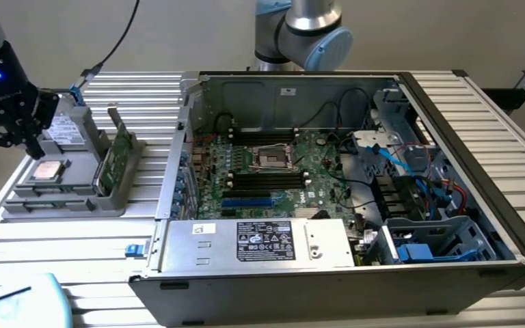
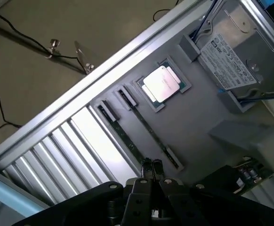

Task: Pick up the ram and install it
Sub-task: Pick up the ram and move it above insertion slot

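The ram is a thin green stick standing on edge between two clips of a grey tray. My gripper hangs well above the tray, near one end of the stick. Its fingers are pressed together with nothing between them. In the exterior view the black gripper is at the far left, over the tray, well away from the open computer case. The motherboard's black memory slots lie inside the case beside the processor socket.
The tray also holds a square silver processor chip, a hard drive and a tall green expansion card. The case's walls and its power supply rise around the motherboard. Blue and black cables crowd the case at the exterior view's right.
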Robot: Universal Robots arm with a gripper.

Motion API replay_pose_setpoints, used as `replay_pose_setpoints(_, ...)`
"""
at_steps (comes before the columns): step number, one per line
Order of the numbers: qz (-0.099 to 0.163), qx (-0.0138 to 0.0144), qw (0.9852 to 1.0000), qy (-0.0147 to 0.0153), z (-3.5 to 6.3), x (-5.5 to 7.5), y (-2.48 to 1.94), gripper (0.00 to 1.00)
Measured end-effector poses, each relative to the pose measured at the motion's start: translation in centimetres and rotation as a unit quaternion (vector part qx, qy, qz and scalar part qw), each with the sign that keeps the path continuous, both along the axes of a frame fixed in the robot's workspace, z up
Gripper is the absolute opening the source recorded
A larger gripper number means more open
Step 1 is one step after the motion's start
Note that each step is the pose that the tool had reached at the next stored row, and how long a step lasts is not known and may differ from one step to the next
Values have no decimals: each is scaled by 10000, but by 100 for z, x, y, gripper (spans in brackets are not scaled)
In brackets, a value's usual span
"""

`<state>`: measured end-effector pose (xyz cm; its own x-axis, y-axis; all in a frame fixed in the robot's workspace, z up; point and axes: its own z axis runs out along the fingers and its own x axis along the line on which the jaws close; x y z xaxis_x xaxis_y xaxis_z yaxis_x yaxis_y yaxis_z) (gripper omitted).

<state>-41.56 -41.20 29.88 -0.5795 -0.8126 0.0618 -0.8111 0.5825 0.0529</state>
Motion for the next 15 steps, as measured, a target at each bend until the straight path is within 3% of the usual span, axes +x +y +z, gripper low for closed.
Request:
replay_pose_setpoints(4, 363, 3, 9993, 0, -9, 0, 0, 11)
replay_pose_setpoints(7, 637, 6, 9980, 1, -16, 0, 0, 11)
replay_pose_setpoints(11, 999, 25, 9950, -1, -29, 0, 0, 11)
replay_pose_setpoints(15, 1363, 81, 9906, -6, -49, -1, 0, 11)
